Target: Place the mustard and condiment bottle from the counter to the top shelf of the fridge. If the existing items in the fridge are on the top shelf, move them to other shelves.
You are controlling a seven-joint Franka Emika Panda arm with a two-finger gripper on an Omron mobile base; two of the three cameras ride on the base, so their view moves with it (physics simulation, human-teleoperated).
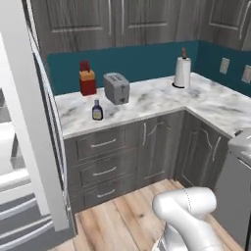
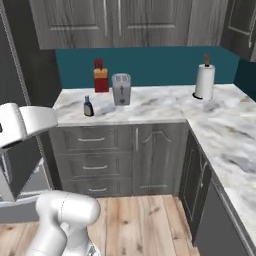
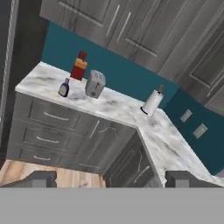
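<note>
The bottle (image 1: 97, 111) stands upright on the desk (image 1: 162, 100), near the front edge, just in front of the toaster (image 1: 116, 88) and a little to its fridge side; the red block (image 1: 87, 78) stands behind it against the wall; the paper roll (image 1: 182, 71) is far along from the toaster, toward the corner.

The end effector (image 3: 111, 179) is open, jaws wide, holding nothing, and hangs well away from the desk, looking down on it from above the floor; the bottle (image 3: 64, 89) sits in the upper left of its view.

The step in hand, as I judge it, is the reach for the bottle; the yellow mustard I cannot find on the desk.

To do it well: bring the hand toward the toaster's fridge side, not across the toaster; line the jaws on either side of the body, below the narrow neck, where the grip is broadest; come in level so the tips do not tip it; keep clear of the toaster; close only once the body is between the tips; then lift straight up before turning to the fridge (image 1: 29, 127), whose open door stands just beside the desk end.
</note>
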